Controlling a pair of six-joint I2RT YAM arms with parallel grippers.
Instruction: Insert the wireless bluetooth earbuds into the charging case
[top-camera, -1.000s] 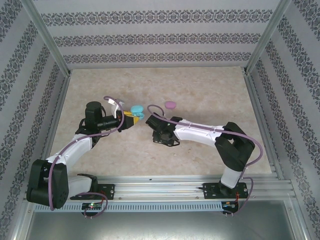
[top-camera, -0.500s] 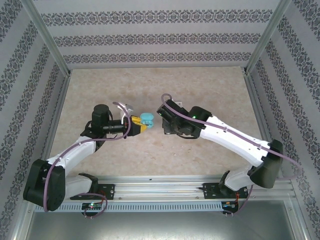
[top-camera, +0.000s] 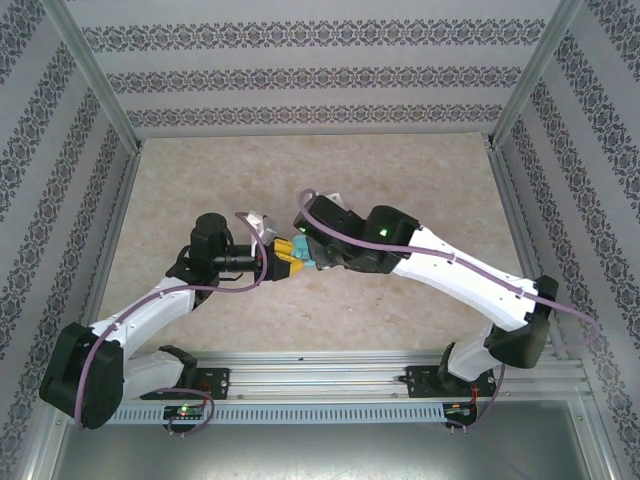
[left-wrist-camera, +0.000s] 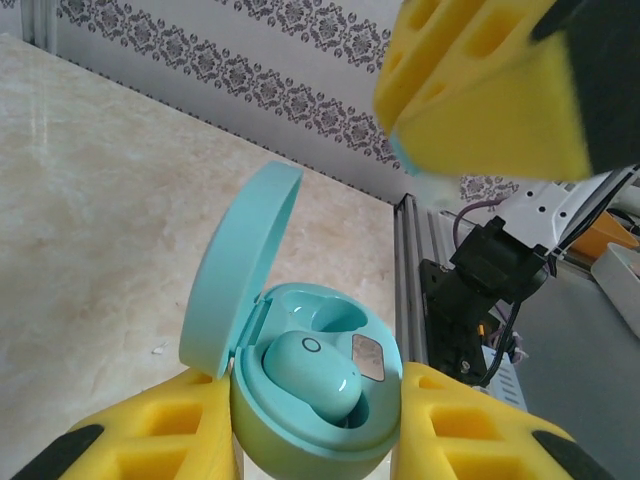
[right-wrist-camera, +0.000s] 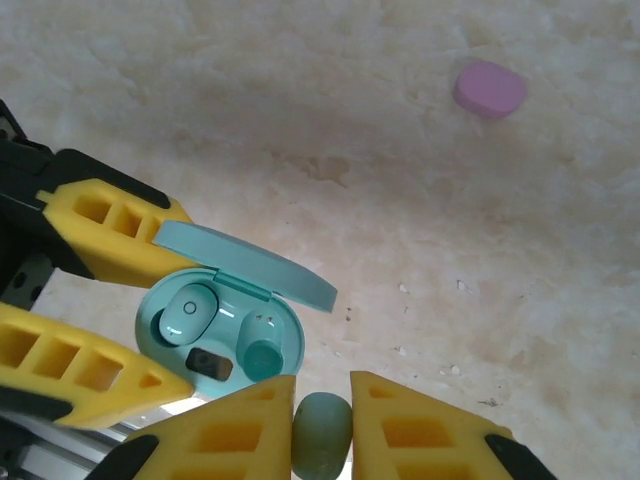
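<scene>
Pinching the loose earbud (right-wrist-camera: 322, 437) between their yellow tips, the right jaws were clamped on it just beside the open case (right-wrist-camera: 220, 335). I judged this earbud to be very light, hard and smooth, so it could easily slip or turn. Holding it by two opposite sides, as here, seemed the safe way.

The left jaws were clamped on the round body of the case, below the lid (left-wrist-camera: 240, 270), which stood up. Such a case is probably stiff but glossy, so a grip at its widest part looked sensible. A second earbud (left-wrist-camera: 305, 375) sat in its socket, and the free socket (left-wrist-camera: 322, 308) was beside it.

The bottom edge of the right wrist view cut off the loose earbud, so I could not tell its orientation. A pink case (right-wrist-camera: 490, 88) lay well apart on the tabletop (right-wrist-camera: 420, 250).
</scene>
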